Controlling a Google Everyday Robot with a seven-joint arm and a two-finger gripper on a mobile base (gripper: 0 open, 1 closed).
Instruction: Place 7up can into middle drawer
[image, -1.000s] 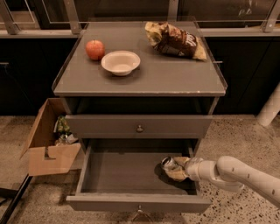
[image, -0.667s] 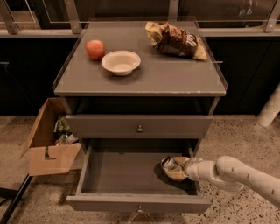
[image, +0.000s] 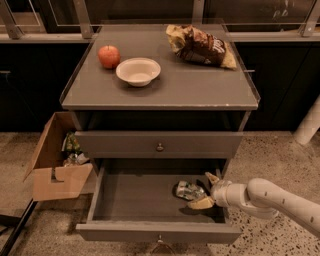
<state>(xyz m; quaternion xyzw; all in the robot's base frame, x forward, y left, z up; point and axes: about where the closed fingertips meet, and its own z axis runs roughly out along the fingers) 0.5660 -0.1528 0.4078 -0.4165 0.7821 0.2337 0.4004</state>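
The 7up can (image: 186, 190) lies on its side on the floor of the open middle drawer (image: 134, 196), in its right half. My gripper (image: 204, 190) reaches into the drawer from the right on a white arm. Its two tan fingers (image: 202, 203) are spread apart, one above and one below the can's right end. The gripper is open and the can rests on the drawer floor just left of the fingertips.
The closed drawer front with a brass knob (image: 159, 147) is above the open one. On the cabinet top stand an apple (image: 109, 56), a white bowl (image: 138, 71) and a brown and yellow snack bag (image: 199, 46). A cardboard box (image: 55, 167) sits on the floor at the left.
The fingers have spread apart and the gripper has stayed about where it was. The can, before covered by the gripper, now shows lying in the drawer.
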